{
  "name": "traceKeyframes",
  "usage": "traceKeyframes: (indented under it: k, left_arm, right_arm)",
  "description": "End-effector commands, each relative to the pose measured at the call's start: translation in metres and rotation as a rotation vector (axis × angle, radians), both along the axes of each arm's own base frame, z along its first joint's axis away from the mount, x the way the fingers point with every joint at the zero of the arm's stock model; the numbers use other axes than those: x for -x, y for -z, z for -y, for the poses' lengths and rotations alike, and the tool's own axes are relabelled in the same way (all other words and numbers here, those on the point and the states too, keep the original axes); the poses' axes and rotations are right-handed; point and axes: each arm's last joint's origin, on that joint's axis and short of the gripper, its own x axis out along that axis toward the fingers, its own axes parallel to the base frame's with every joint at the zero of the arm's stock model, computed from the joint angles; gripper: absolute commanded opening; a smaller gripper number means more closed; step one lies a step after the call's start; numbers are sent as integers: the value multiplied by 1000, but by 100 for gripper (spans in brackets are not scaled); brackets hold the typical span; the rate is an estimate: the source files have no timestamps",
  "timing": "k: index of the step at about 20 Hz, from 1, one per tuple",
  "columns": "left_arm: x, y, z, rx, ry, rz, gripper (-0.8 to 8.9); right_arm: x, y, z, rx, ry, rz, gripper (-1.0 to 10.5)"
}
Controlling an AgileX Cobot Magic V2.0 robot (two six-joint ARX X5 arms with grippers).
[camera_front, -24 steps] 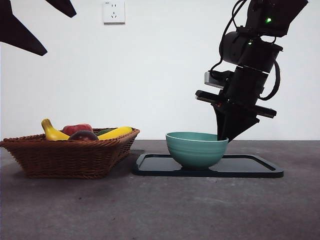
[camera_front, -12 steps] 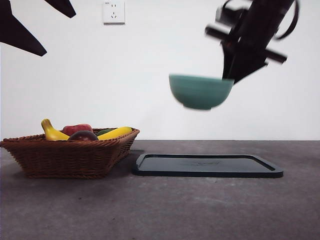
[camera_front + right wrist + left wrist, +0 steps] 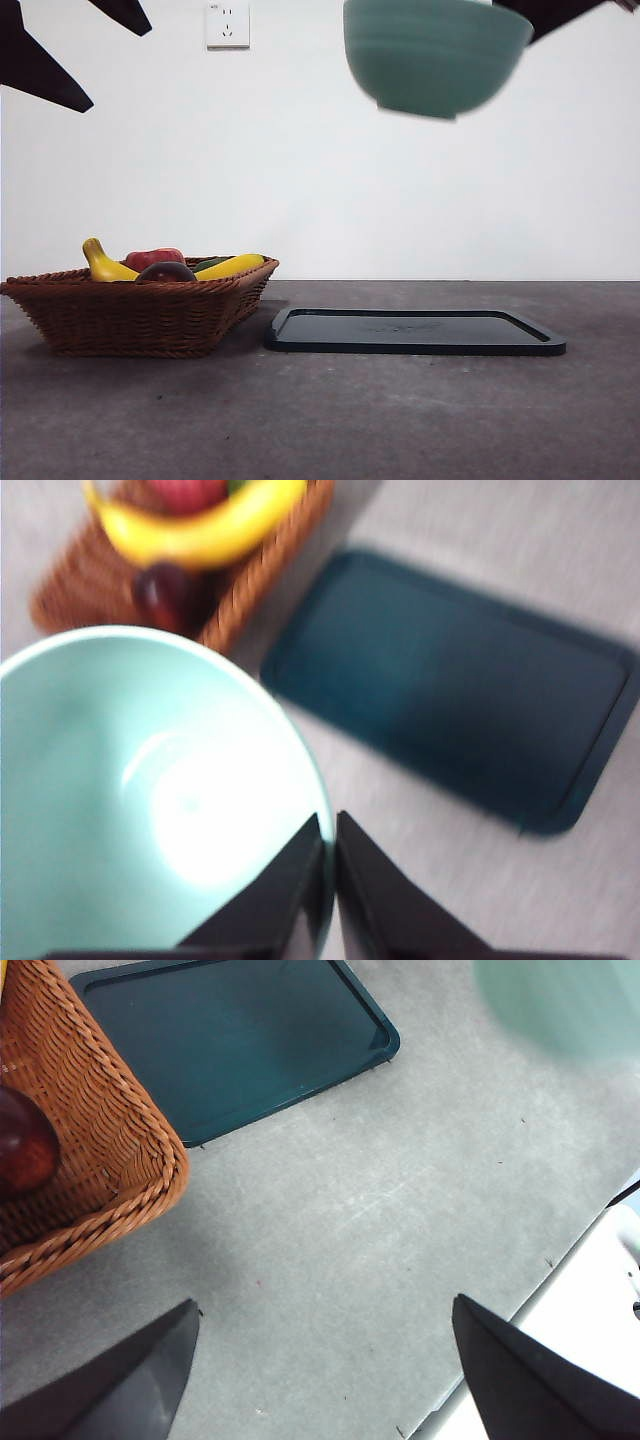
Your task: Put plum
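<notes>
the right tool [image 3: 330,855] is clamped on the rim of the green bowl [image 3: 435,55], held high above the dark tray [image 3: 415,330]; pinched by one edge, it could slip or tip. the left tool [image 3: 325,1375] hangs apart. the plum [image 3: 166,271], dark maroon, seemingly glossy, lies in the wicker basket [image 3: 130,315] beside bananas [image 3: 230,265].

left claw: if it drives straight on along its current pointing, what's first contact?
Most likely the bare table. The left claw is open, and between its tips the left wrist view shows only grey tabletop. The basket and the tray sit off to one side of that line. Depth is unclear.
</notes>
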Motion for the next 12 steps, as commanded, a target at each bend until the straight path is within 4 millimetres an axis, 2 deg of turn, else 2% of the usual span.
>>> traceKeyframes:
  k: [1, 7, 12]
  left_arm:
    - [-1, -6, 2, 10, 20, 27, 405]
    - [-1, -6, 2, 10, 19, 26, 405]
    - [-1, -6, 2, 10, 19, 27, 405]
  right_arm:
    - [4, 20, -7, 11, -17, -26, 8]
    - [12, 78, -21, 16, -40, -91, 8]
    - [14, 114, -23, 29, -31, -141, 8]
